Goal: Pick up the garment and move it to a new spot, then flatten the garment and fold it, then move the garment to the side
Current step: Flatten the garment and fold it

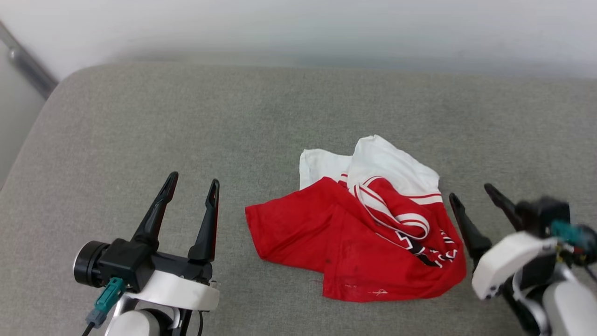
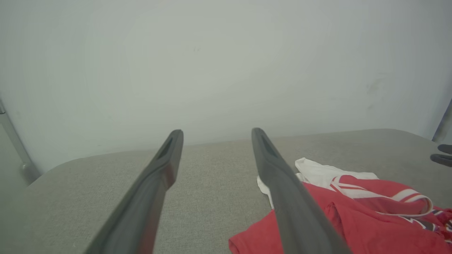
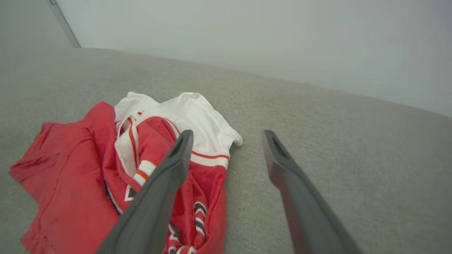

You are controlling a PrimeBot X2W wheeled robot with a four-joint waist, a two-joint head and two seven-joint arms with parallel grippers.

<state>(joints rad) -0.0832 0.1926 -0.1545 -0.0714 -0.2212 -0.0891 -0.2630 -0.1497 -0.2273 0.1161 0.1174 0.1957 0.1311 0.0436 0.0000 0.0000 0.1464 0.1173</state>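
The garment (image 1: pixel 354 233) is a red jersey T-shirt with white sleeves and striped trim, lying crumpled on the grey cushion (image 1: pixel 186 116) right of centre. Black white-edged lettering shows on its right side. My left gripper (image 1: pixel 193 183) stands open to the left of the garment, apart from it, with nothing between its fingers. My right gripper (image 1: pixel 471 191) is open just beside the garment's right edge, empty. The garment (image 2: pixel 360 211) lies to the right of the left gripper (image 2: pixel 215 132) in the left wrist view. In the right wrist view the garment (image 3: pixel 81 169) lies left of the right gripper (image 3: pixel 227 133).
A pale wall (image 1: pixel 298 28) rises behind the cushion's far edge. A grey metal rail (image 1: pixel 25 63) runs at the far left corner. Bare cushion fabric spreads to the left and behind the garment.
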